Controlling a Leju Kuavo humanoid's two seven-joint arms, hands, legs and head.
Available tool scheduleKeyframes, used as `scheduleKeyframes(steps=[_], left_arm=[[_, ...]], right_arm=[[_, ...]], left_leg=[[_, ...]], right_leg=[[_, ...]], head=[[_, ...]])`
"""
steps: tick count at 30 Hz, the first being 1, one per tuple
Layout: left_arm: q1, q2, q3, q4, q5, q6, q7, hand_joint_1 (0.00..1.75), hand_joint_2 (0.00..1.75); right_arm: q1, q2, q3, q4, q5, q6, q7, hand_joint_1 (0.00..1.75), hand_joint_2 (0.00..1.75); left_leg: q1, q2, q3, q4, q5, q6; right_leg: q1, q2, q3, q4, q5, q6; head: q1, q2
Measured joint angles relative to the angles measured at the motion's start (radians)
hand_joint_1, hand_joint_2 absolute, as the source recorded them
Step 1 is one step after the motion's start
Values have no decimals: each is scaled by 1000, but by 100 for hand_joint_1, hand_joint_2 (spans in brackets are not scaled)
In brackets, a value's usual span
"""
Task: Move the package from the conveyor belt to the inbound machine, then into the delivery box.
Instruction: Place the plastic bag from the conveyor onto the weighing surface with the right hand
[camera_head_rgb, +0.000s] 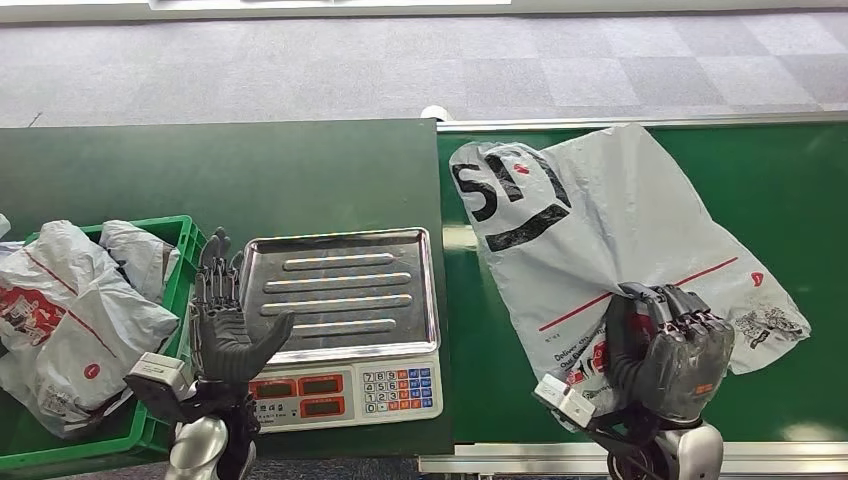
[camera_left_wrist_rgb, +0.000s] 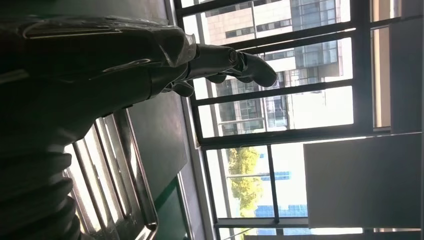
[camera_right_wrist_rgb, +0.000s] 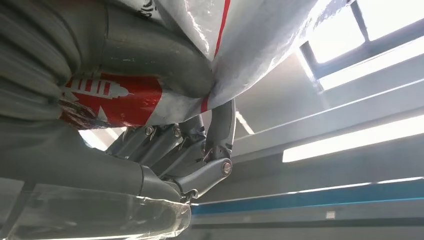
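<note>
On the green conveyor belt (camera_head_rgb: 800, 190) the right hand (camera_head_rgb: 668, 350) grips the grey package (camera_head_rgb: 600, 220) by its near edge; the left hand (camera_head_rgb: 228, 325) hovers empty, fingers spread. Pickup stage: next, carry it onto the scale tray (camera_head_rgb: 340, 290).

**Three cameras: one overhead, two at the wrists**

The head camera looks steeply down from above the table edge, taking in the green crate (camera_head_rgb: 178, 290) at left, the scale (camera_head_rgb: 340, 320) in the middle and the conveyor belt (camera_head_rgb: 780, 200) at right. The left wrist camera, close behind the left hand (camera_left_wrist_rgb: 100, 65), is turned sideways toward the windows (camera_left_wrist_rgb: 280, 110); it shares the scale's steel tray (camera_left_wrist_rgb: 120, 190). The right wrist camera sits tight against the right hand (camera_right_wrist_rgb: 190, 160) and the package (camera_right_wrist_rgb: 240, 45), tilted upward.
</note>
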Motion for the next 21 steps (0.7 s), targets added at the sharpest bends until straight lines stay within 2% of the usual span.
scheduleKeyframes(steps=[5, 10, 15, 21], left_arm=[[-73, 1, -47, 60, 11, -9, -3, 0, 175], [-132, 1, -80, 123, 31, -23, -10, 0, 175], [-152, 2, -93, 158, 40, -28, -14, 0, 175], [-159, 8, -95, 176, 42, -29, -23, 0, 175]], right_arm=[[-25, -51, 70, 51, 96, 0, 24, 175, 175], [-48, -117, 190, 122, 166, 0, 159, 175, 175], [-69, -187, 314, 184, 182, 6, 233, 175, 175], [-112, -237, 417, 250, 183, 51, 257, 175, 175]], left_leg=[[0, 0, 0, 0, 0, 0], [0, 0, 0, 0, 1, 0], [0, 0, 0, 0, 0, 0], [0, 0, -1, 0, 0, 0]], right_leg=[[0, 0, 1, 0, 0, 0], [0, 0, 1, 0, 1, 0], [0, 0, 0, 0, 0, 0], [0, 0, 0, 0, 0, 0]], head=[[0, 0], [0, 0], [0, 0], [0, 0]])
